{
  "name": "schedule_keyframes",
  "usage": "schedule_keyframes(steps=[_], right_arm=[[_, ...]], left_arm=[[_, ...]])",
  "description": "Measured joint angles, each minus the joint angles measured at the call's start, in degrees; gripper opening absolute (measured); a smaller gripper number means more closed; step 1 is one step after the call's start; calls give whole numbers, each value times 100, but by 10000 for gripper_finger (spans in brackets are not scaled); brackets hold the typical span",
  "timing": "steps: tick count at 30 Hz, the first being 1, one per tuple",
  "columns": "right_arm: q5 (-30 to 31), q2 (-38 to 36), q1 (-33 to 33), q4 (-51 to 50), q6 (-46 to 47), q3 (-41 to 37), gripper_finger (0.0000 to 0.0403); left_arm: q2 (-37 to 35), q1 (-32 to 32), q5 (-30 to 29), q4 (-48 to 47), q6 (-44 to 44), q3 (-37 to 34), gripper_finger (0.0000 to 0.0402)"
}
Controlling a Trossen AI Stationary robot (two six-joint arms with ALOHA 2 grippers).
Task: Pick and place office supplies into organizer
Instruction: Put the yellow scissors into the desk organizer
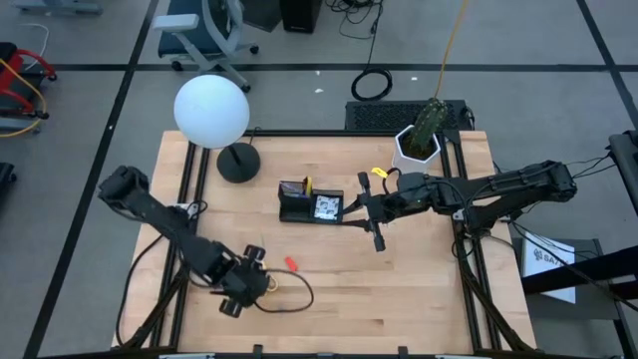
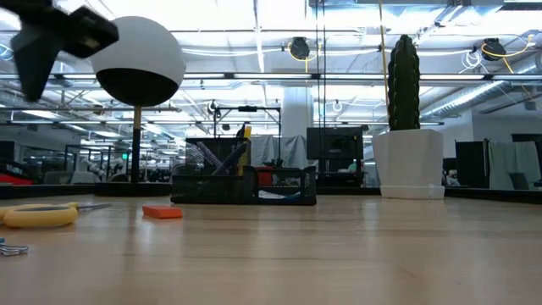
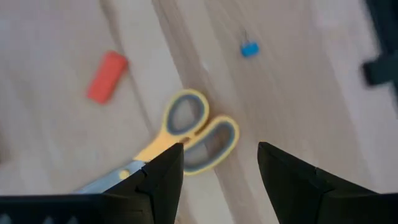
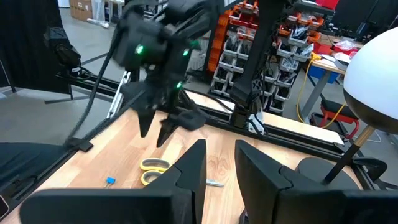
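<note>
The yellow-handled scissors (image 3: 186,127) lie flat on the wooden table, also seen as scissors (image 4: 154,171) and scissors (image 2: 38,216). My left gripper (image 3: 221,149) hangs open above their handles, clear of them, near the table's front left (image 1: 244,282). A red eraser (image 1: 292,263) lies beside the scissors, and a tiny blue piece (image 3: 249,48) lies a little farther off. The black organizer (image 1: 311,202) stands mid-table with a yellow pen (image 2: 246,135) upright in its cup. My right gripper (image 1: 376,234) is nearly closed and empty, just right of the organizer.
A round white lamp (image 1: 211,110) on a black base stands behind the organizer to the left, and a white pot with a cactus (image 1: 419,145) at the far right. A dark cable loop (image 1: 294,291) hangs from my left arm. Bare wood stretches along the near right.
</note>
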Motion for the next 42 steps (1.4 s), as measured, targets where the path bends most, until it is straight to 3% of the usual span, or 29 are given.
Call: schedule_keyframes(steps=[17,42], right_arm=[[0,0,0,1,4,0,75],[2,0,0,0,44,0,75]], left_arm=[[1224,-132,255,91,362,0,211],[1276,-294,356,466,365,-10,211]])
